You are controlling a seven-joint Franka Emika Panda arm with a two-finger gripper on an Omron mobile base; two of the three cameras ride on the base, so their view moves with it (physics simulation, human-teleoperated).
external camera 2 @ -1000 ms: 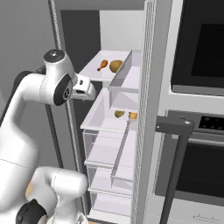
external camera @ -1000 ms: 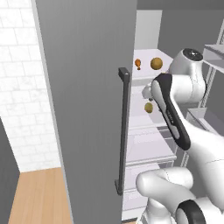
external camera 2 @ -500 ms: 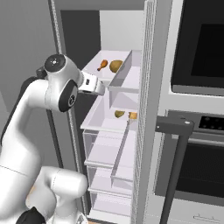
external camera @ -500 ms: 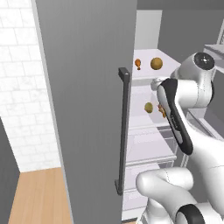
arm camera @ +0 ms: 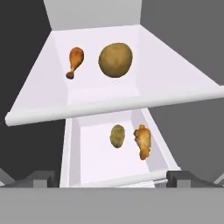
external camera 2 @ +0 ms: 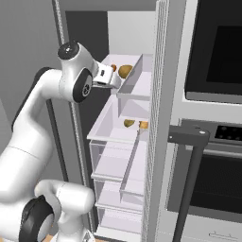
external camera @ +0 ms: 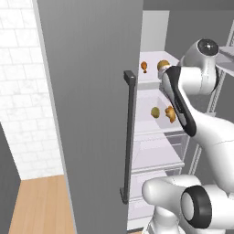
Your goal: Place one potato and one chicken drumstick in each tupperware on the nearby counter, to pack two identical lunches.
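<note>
Fridge: An open fridge (external camera 2: 132, 156) is seen in the middle of the right base view, with pale shelves and clear drawers stacked one under another.
Fridge door: A big grey door (external camera: 91, 105) is seen in the middle of the left base view, with a dark bar handle (external camera: 129, 137) on its right edge.
Top shelf: A potato (arm camera: 115, 60) is seen in the upper middle of the hand view, and a chicken drumstick (arm camera: 75, 61) lies just to its left, apart from it.
Lower shelf: A smaller potato (arm camera: 117, 135) is seen in the lower middle of the hand view, with a second drumstick (arm camera: 143, 141) just beside it on the right.
Same food, other views: The top potato (external camera 2: 125, 71) is seen in the upper middle of the right base view, and both lower pieces are seen near the middle of the left base view.
Gripper: The gripper (external camera 2: 111, 80) is held at the front edge of the top shelf, in the upper middle of the right base view.
Jaws: The jaws are spread wide, and nothing is held between them.
Fingertips: Two dark fingertips (arm camera: 39, 178) are seen at the bottom corners of the hand view, far apart.
Oven: A dark oven (external camera 2: 212, 137) is seen at the right of the right base view.
Wall: A white brick wall (external camera: 23, 91) is seen at the left of the left base view.
</note>
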